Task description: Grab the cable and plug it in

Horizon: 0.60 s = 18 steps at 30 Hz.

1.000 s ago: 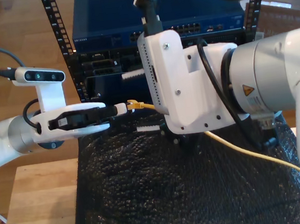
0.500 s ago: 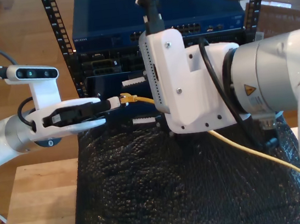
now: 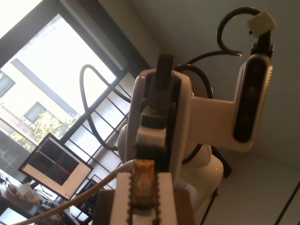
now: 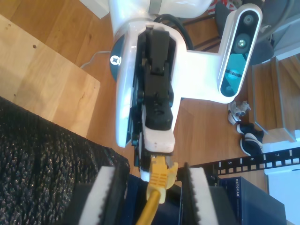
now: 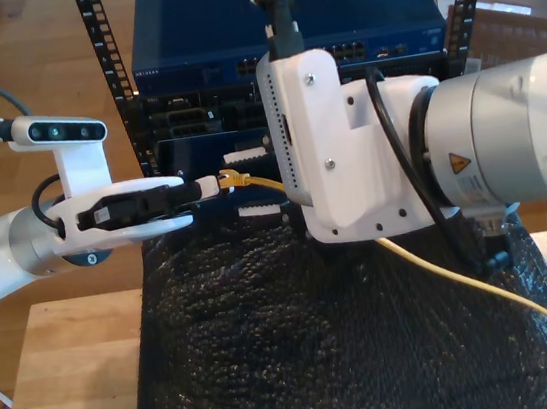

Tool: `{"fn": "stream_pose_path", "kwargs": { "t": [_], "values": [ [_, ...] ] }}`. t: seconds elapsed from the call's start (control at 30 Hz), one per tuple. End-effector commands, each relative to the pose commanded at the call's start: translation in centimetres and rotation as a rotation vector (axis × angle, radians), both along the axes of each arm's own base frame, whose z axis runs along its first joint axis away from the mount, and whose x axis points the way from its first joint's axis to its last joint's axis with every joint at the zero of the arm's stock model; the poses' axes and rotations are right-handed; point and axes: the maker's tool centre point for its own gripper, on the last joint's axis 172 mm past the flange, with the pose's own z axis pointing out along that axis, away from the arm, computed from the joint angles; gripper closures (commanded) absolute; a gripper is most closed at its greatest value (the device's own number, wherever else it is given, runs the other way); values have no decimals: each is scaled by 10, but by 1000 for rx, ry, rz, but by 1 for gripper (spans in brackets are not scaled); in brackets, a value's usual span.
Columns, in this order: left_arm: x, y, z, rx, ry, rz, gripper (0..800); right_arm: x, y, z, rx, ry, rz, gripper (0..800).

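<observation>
My first gripper (image 5: 213, 185) pinches the plug (image 5: 234, 178) of the cable (image 5: 444, 275); my second gripper (image 4: 149, 192), at its 3 o'clock in the exterior view, gapes. With so shallow a pinch, we risk the plug twisting.

We're seeing "NETGEAR" printed on the blue switch (image 4: 255, 197), plus a warning triangle sticker on the arm (image 5: 455, 170).

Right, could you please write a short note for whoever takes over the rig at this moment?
My first gripper: shut on the plug of the cable, held in the air in front of the rack.
My second gripper: open, its fingers either side of the cable just behind the plug.
The cable trails over the black mat towards the exterior view's right.
Done: cable picked up.
Left: plug it into the rack.
</observation>
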Motion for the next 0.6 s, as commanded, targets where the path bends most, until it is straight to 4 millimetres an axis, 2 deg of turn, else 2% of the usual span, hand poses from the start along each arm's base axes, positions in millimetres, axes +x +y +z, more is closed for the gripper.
{"fn": "stream_pose_path", "kwargs": {
  "t": [0.6],
  "values": [
    [-1,-1,0,0,0,-5,777,4,-2,4,11,-13,-16,637]
  ]
}}
